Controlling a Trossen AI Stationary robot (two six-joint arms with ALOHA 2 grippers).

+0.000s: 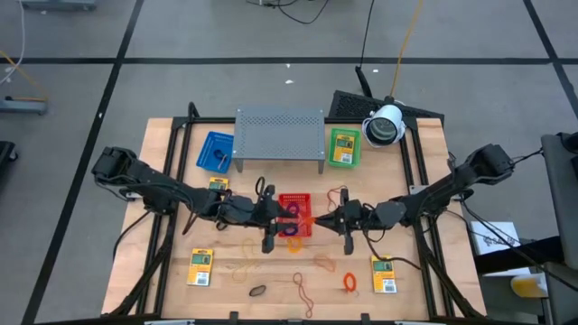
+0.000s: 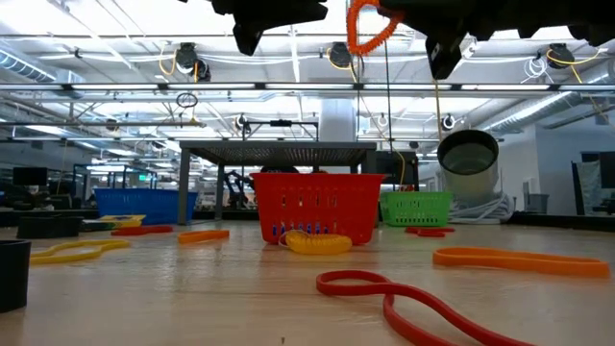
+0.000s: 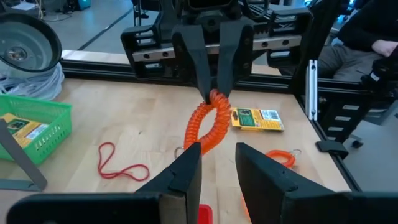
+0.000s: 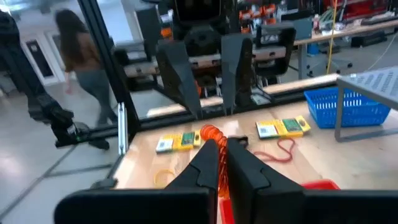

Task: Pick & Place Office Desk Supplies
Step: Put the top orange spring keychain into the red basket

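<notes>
red band (image 2: 404, 298) snaking closest on the table. up over the red basket (image 2: 317, 207), right gripper (image 3: 214, 96) pinches the orange coil (image 3: 208, 127) shut; left gripper (image 3: 217, 165) spread just beside it. weak pinch, so i'd guess it could drop outside the basket.
</notes>
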